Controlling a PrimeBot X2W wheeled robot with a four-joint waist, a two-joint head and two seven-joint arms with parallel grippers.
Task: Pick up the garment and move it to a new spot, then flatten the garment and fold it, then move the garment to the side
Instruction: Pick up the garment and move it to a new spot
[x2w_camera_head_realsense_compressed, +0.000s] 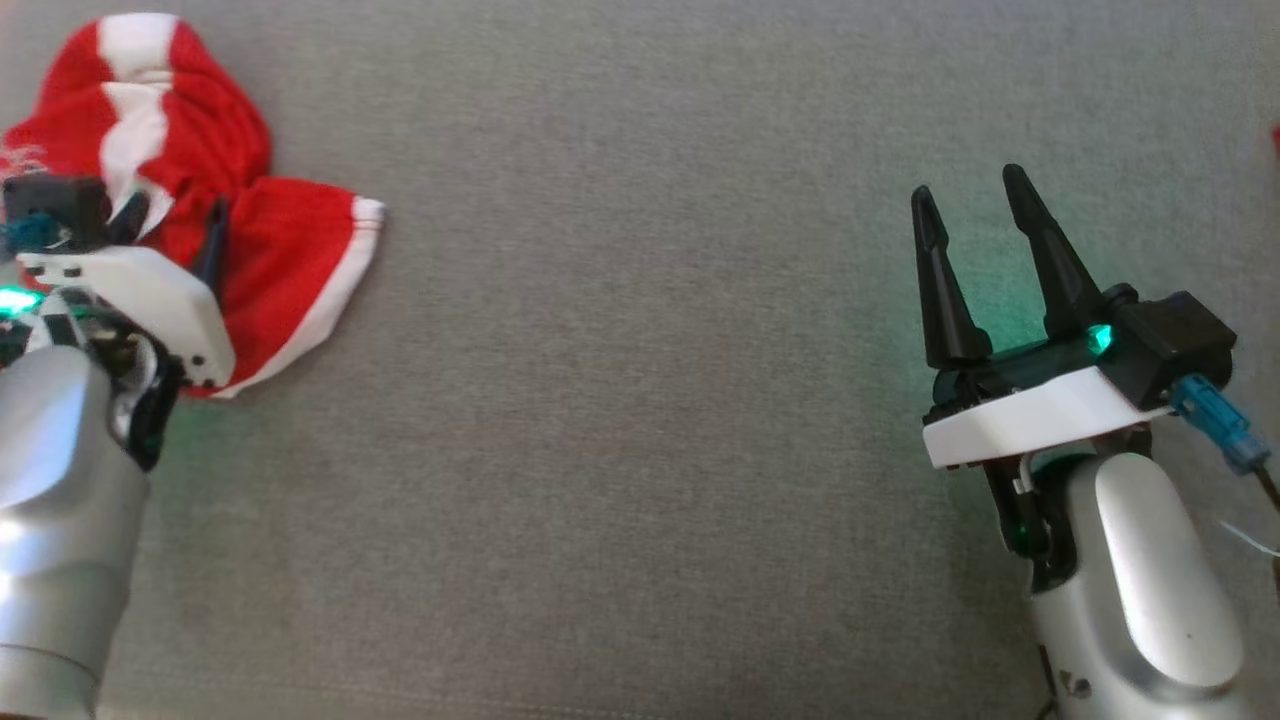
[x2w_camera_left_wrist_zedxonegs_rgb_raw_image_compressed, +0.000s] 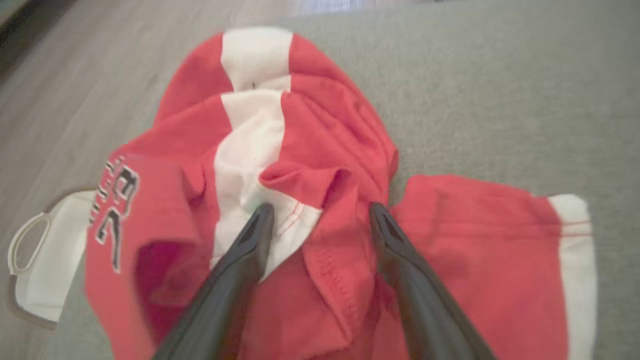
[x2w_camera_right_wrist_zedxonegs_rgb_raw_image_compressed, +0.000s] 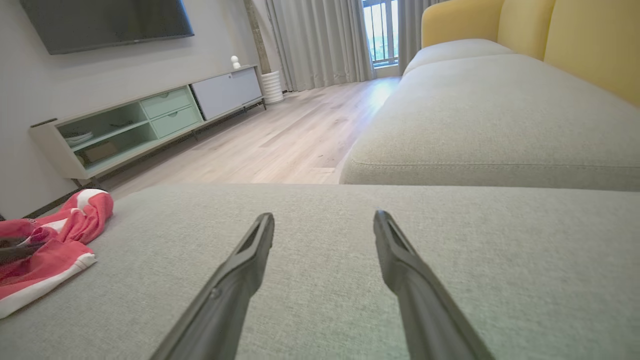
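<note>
The garment is a red jersey with white stripes and trim, crumpled at the far left of the grey cushion. My left gripper is on it and stands open. In the left wrist view its fingertips press into the garment, and a raised red fold lies between them. Black print shows on the jersey's left side there. My right gripper hovers open and holds nothing over bare cushion at the right, far from the garment. From the right wrist view the garment lies at the left, beyond that open right gripper.
The cushion's edge runs just past the garment, with wooden floor beyond it. A second grey seat cushion with a yellow backrest lies ahead of the right gripper. A low TV cabinet stands across the room.
</note>
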